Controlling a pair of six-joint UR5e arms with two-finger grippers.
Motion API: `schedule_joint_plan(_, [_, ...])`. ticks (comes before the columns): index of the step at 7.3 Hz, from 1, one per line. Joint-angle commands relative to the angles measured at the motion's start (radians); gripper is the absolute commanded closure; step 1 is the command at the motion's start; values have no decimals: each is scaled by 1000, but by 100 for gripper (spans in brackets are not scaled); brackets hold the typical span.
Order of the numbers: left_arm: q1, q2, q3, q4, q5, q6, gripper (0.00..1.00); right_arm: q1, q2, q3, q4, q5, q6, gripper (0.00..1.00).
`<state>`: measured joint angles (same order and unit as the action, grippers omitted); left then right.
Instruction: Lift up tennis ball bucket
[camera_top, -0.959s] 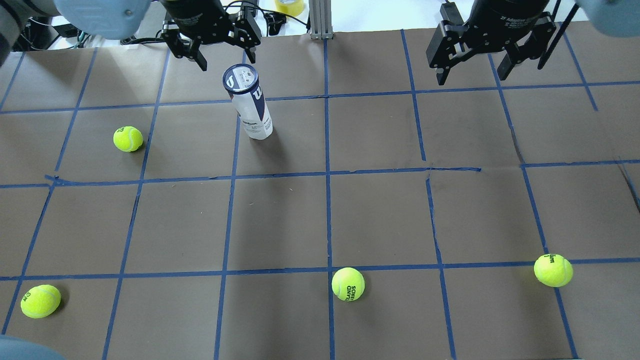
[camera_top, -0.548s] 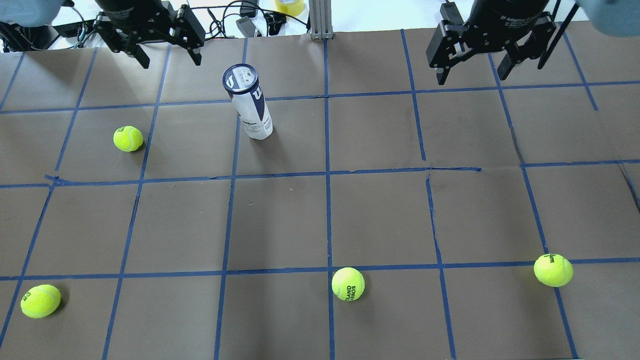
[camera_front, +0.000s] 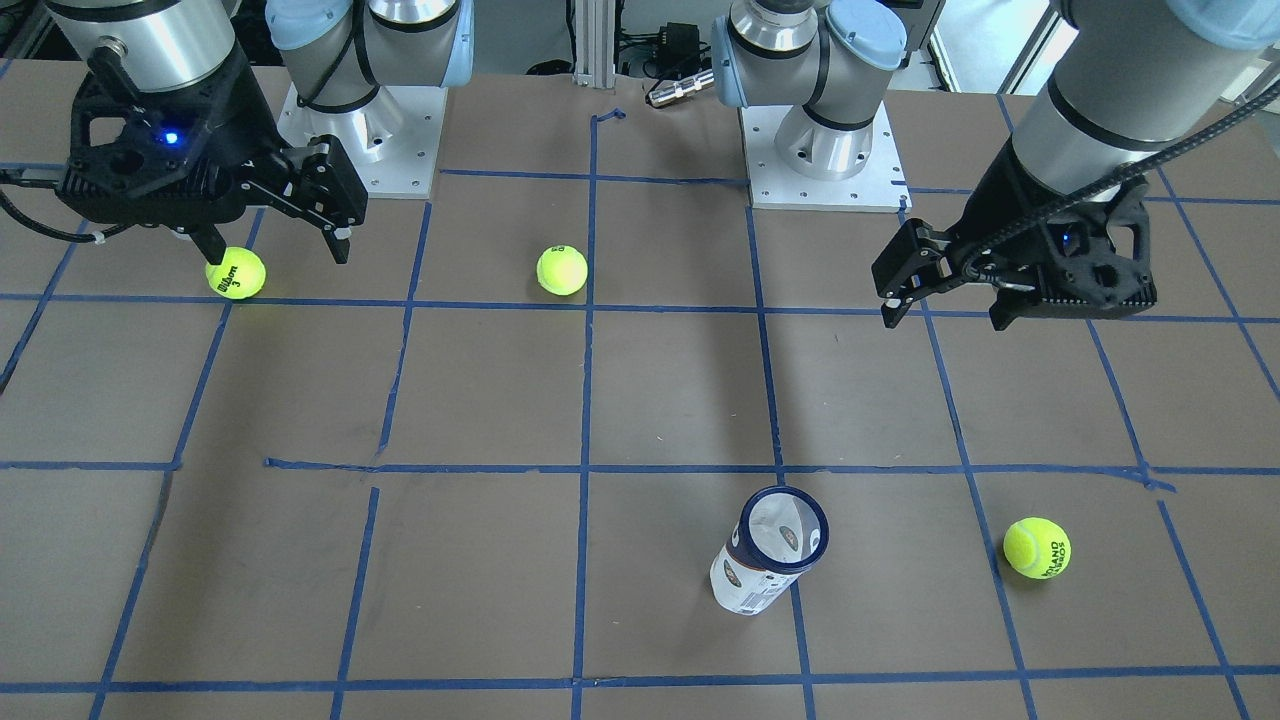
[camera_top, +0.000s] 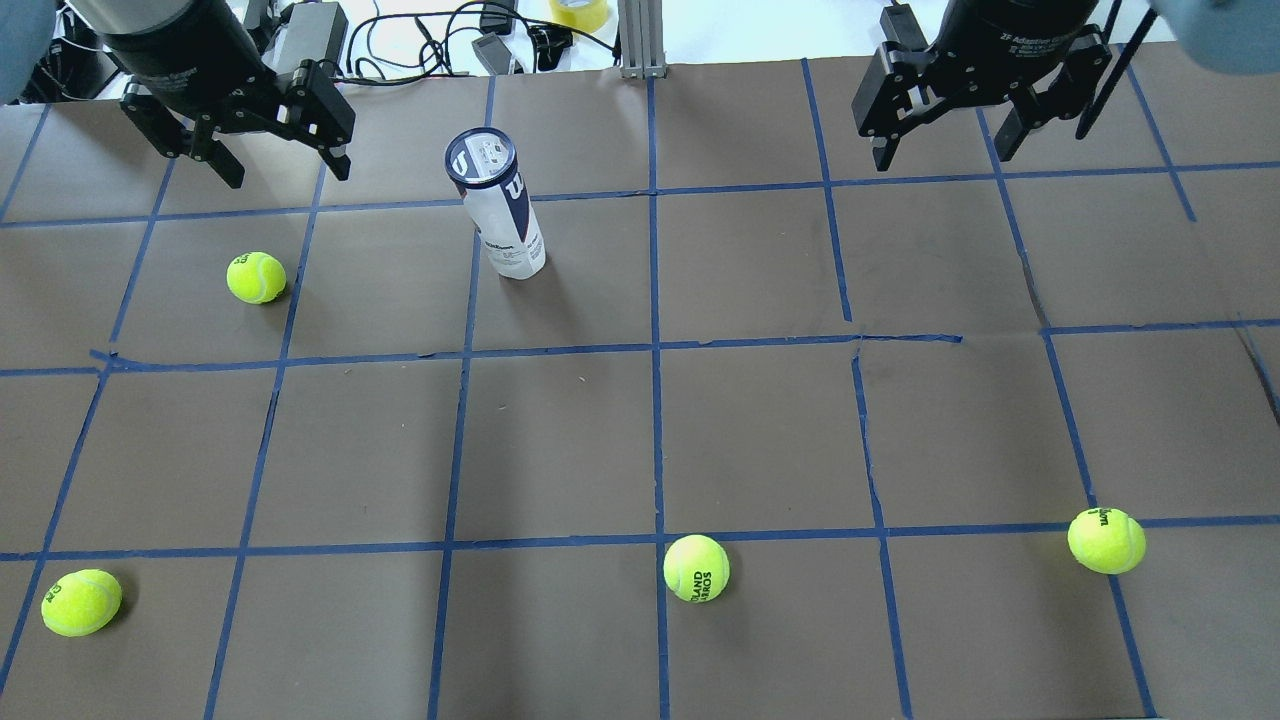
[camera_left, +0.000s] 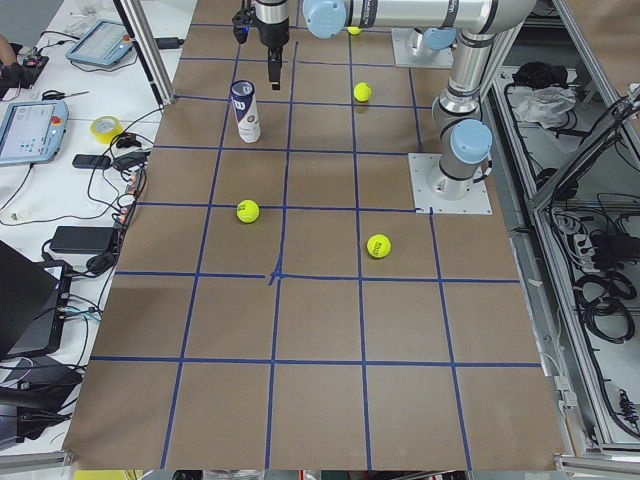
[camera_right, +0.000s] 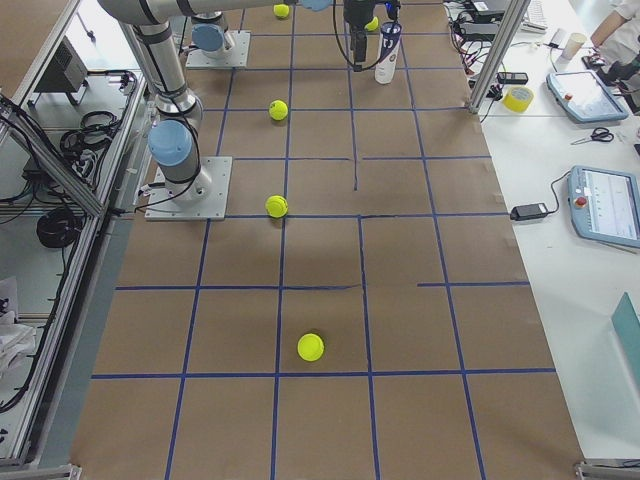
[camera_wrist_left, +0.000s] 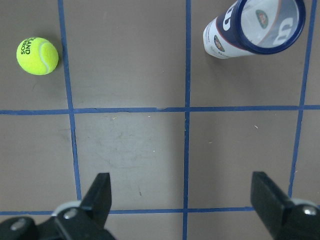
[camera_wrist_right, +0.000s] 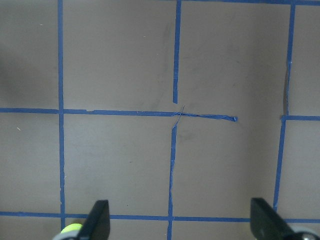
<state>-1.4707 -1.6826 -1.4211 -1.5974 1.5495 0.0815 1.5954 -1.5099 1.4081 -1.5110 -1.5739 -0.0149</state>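
The tennis ball bucket is a slim clear can with a white and navy label and a navy rim. It stands upright on the brown paper, and also shows in the front view and at the top right of the left wrist view. My left gripper is open and empty, up in the air to the left of the can and apart from it. It also shows in the front view. My right gripper is open and empty, far to the can's right.
Loose tennis balls lie on the blue-taped paper: one left of the can, one at the near left, one at the near middle, one at the near right. Cables and a tape roll lie past the far edge.
My left gripper has moved left, from just behind the can to well left of it, and stays open. The can, the balls and the right gripper have not moved.
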Motion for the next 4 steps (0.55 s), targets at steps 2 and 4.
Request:
schedule_joint_plan(2, [4,21,-28,1,1,0,0,0,0,0,0,0,-2,0])
schedule_joint_plan(4, [4,21,-36,1,-2,0,0,0,0,0,0,0,-2,0])
